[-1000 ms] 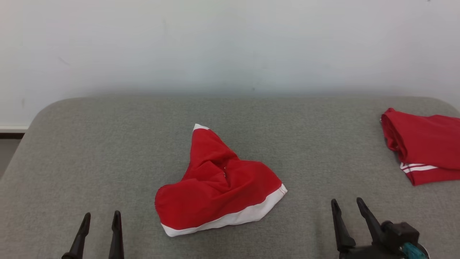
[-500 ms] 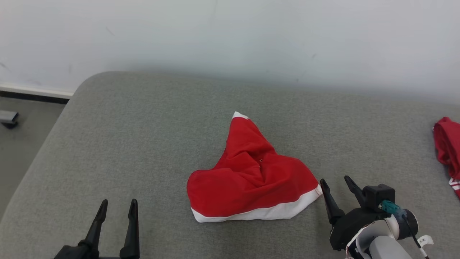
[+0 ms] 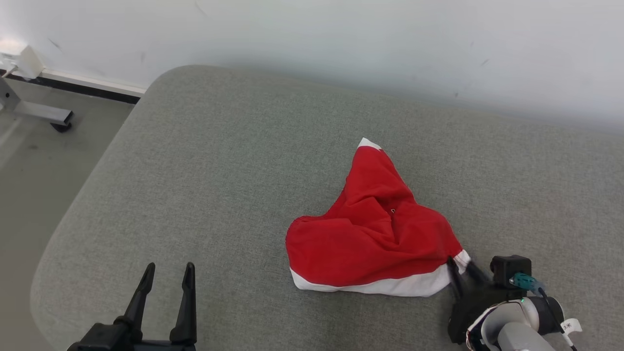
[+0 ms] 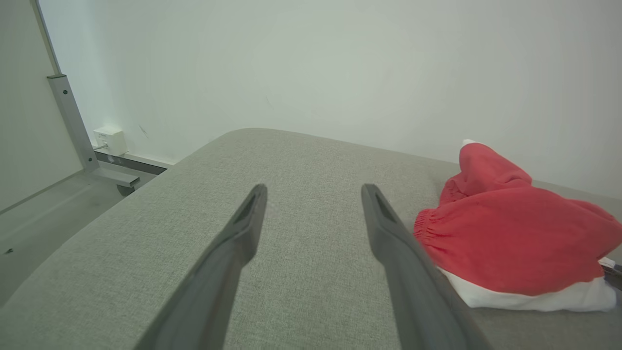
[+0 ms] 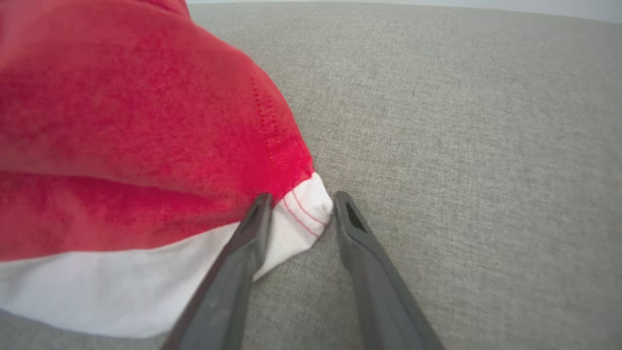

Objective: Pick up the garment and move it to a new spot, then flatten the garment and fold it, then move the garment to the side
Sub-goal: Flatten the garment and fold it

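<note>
As I judge it, I am at the very start. The garment point(image 3: 370, 239), red with a white band along its near edge, lies in a crumpled heap on the grey cushion point(image 3: 219, 170), in front of me and a little to my right. One pointed end faces the wall, and none of the cloth is lifted. My right gripper point(image 3: 461, 266) is low at the heap's near right end. In its wrist view the white corner point(image 5: 303, 211) fills the gap between my two fingers. These jaws are drawn in narrower than my other pair, but I cannot tell whether they are biting the cloth or only framing it. My left gripper point(image 3: 170, 266) hangs over bare cushion well to the left of the heap, jaws spread and holding nothing. So nothing on the list looks done. The pick-up is only being set up, and the carry to a new spot, the smoothing flat, the fold and the last shift to the side are all ahead of me. I reckon what matters next is a firm pinch on that corner, since a hem held by its tip could slip out as I raise it. My left side will be wanted once the cloth has to be spread.
</note>
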Tool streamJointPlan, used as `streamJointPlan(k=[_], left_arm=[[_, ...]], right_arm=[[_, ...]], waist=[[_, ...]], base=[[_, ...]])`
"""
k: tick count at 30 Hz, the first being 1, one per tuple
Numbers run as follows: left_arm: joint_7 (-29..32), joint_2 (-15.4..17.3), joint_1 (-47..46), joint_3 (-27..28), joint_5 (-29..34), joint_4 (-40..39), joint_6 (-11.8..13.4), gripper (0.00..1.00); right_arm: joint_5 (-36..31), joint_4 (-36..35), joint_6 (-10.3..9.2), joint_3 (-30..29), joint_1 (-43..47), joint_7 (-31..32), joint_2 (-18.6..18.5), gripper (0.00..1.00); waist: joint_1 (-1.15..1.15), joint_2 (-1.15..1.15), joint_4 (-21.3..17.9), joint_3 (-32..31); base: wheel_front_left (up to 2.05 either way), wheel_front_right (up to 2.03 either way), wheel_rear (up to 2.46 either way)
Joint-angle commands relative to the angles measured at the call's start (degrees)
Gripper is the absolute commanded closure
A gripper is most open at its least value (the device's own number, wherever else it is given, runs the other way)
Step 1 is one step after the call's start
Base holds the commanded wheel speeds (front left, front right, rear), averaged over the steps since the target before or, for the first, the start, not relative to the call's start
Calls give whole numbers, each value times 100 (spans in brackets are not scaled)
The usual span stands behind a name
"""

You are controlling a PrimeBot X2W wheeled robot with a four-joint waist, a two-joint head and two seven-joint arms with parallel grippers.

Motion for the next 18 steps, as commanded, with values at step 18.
streamJointPlan(k=[18], left_arm=[[-17, -135, 204, 114, 65, 42, 8, 0]], right_arm=[[756, -1502, -16, -333, 1095, -255, -461, 100]], waist=[[-1, 0, -1016, -271]], base=[[0, 0, 0]])
